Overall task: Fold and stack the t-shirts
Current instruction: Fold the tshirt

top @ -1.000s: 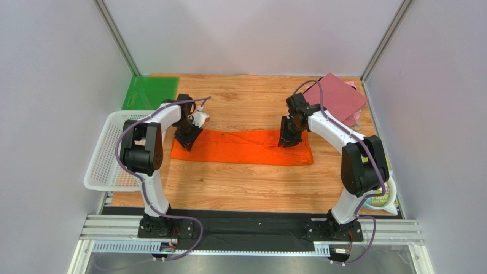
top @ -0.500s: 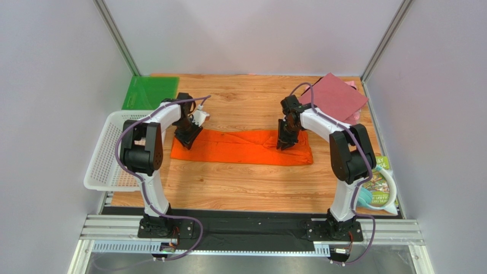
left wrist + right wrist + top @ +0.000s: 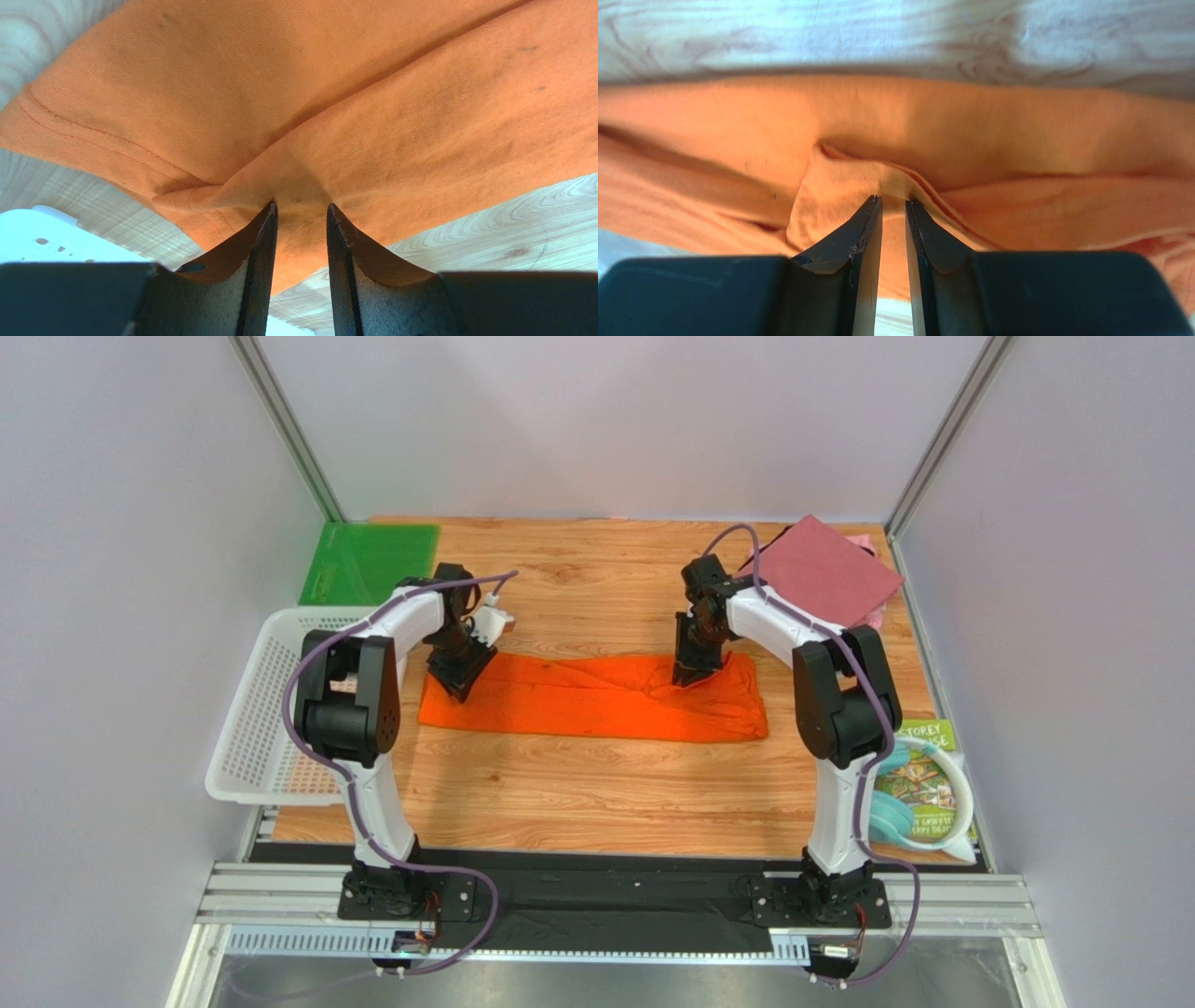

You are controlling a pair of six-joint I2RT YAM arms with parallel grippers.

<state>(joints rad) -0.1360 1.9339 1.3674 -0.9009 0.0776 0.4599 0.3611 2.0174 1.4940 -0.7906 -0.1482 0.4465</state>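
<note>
Since a second ago the right gripper point(image 3: 687, 669) has come down over the orange t-shirt point(image 3: 589, 697), and its arm has swung leftward, baring more of the packet point(image 3: 919, 791) at the lower right. The cloth now puckers toward that gripper. The left gripper point(image 3: 457, 676) has not moved.

The orange t-shirt lies as a long band across the middle of the table point(image 3: 589, 798). Its left end sits under the left gripper, and its upper right part is under the right one. In the wrist views each gripper point(image 3: 300, 208) point(image 3: 894, 201) is still part open at the orange cloth. The maroon t-shirt point(image 3: 835, 567) lies folded at the upper right, close beside the right arm.
</note>
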